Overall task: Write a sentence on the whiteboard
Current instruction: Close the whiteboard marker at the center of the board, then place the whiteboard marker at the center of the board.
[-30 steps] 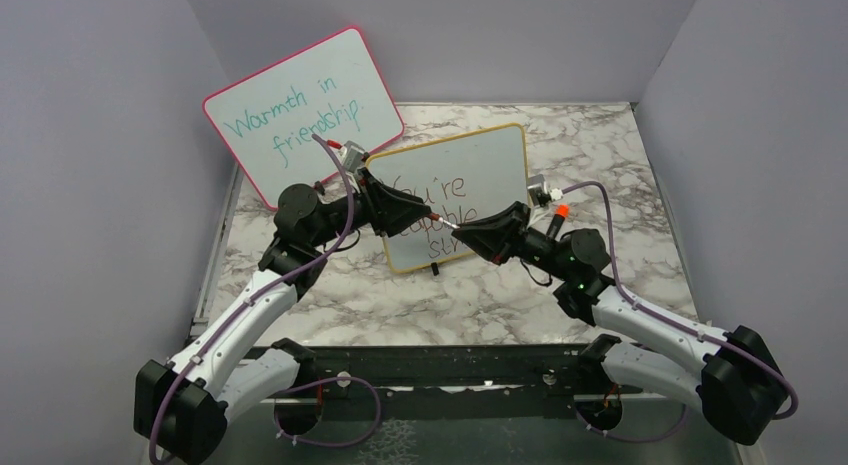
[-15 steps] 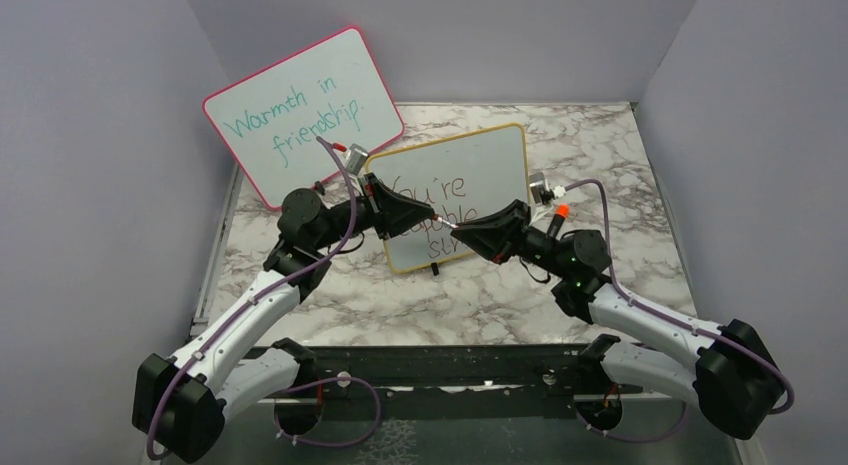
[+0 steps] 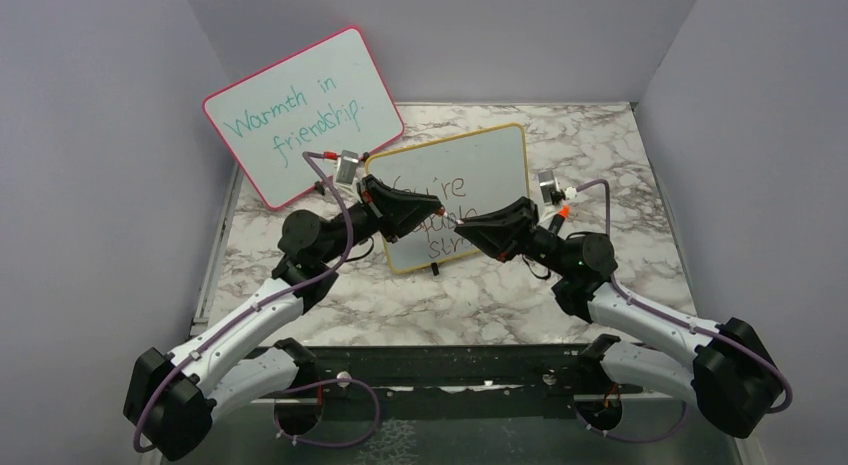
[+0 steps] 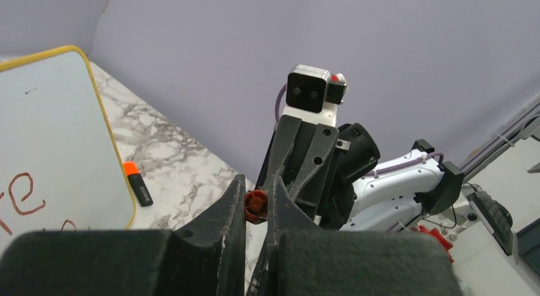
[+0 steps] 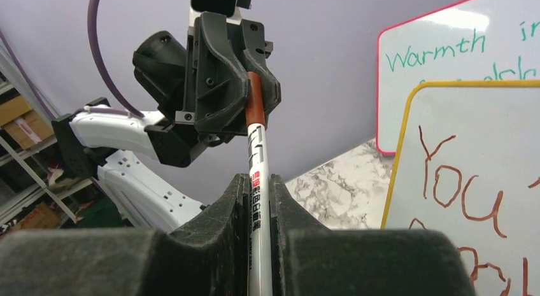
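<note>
Left claw (image 3: 435, 217) has closed onto the marker (image 5: 257, 162) that the right claw (image 3: 458, 223) clamps.

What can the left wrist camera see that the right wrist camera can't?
Only the left wrist view shows a spare marker lying on the table near the whiteboard. Only the right wrist view shows the pink-framed board with teal writing and the pen with its long white barrel. Both show the whiteboard's red-brown writing, and the left end effector and right end effector gripping one pen.
</note>
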`<state>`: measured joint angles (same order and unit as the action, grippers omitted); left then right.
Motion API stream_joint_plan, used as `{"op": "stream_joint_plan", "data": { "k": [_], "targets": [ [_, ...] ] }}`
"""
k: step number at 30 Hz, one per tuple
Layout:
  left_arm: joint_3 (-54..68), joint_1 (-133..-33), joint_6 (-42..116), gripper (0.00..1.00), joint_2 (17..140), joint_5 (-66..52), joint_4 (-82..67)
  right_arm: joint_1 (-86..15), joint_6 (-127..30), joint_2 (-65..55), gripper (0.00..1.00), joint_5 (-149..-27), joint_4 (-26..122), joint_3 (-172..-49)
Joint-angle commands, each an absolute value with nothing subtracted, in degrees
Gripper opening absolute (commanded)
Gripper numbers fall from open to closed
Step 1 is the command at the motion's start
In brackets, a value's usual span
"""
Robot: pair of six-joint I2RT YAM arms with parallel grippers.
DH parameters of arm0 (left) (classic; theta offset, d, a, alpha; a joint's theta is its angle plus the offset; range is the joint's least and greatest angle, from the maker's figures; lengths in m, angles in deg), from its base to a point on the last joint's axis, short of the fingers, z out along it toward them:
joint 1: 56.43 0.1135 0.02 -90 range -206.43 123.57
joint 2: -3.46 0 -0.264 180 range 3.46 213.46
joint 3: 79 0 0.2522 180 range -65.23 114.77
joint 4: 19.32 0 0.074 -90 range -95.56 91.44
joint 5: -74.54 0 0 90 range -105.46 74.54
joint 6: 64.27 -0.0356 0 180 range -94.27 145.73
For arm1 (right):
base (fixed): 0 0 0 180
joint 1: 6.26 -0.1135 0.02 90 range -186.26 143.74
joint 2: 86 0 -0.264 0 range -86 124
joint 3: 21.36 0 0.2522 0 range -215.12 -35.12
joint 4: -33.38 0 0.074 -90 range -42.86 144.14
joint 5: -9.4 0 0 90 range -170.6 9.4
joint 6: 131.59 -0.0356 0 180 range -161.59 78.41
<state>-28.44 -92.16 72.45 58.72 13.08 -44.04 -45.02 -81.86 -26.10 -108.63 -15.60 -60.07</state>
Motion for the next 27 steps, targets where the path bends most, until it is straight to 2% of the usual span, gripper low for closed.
{"op": "stream_joint_plan", "data": {
  "k": [1,6,14,15,18,21,25,27],
  "targets": [
    [-33.10,-99.48,74.50,0.00,60.80,17.88,-43.44,-45.90,-81.81,-23.86,0.01,-105.97,-20.72,-62.47],
    [-37.37,-100.36,76.19,0.00,60.26,16.75,-44.78,-45.90,-80.24,-23.87,0.01,-104.44,-22.01,-63.22],
    [-40.09,-100.04,75.18,0.00,57.63,12.84,-46.22,-45.98,-74.95,-23.97,0.01,-104.75,-10.57,-65.08],
    [-39.65,-99.03,74.59,0.05,56.73,12.21,-45.57,-45.91,-74.11,-24.28,0.01,-104.05,-7.66,-65.13],
    [-37.50,-92.86,72.52,0.31,53.16,12.14,-40.69,-45.91,-70.80,-26.53,0.01,-101.23,0.62,-64.54],
    [-34.99,-88.96,67.14,0.48,49.02,8.55,-31.66,-45.97,-66.54,-30.21,0.01,-95.18,11.87,-64.64],
    [-30.41,-88.28,56.53,0.73,44.58,-4.45,-16.52,-45.94,-62.31,-34.87,0.01,-82.08,27.46,-66.02],
    [-28.85,-88.27,51.82,0.80,42.92,-10.16,-11.01,-45.90,-62.09,-36.14,0.01,-72.26,35.28,-67.03]
  ]
}}
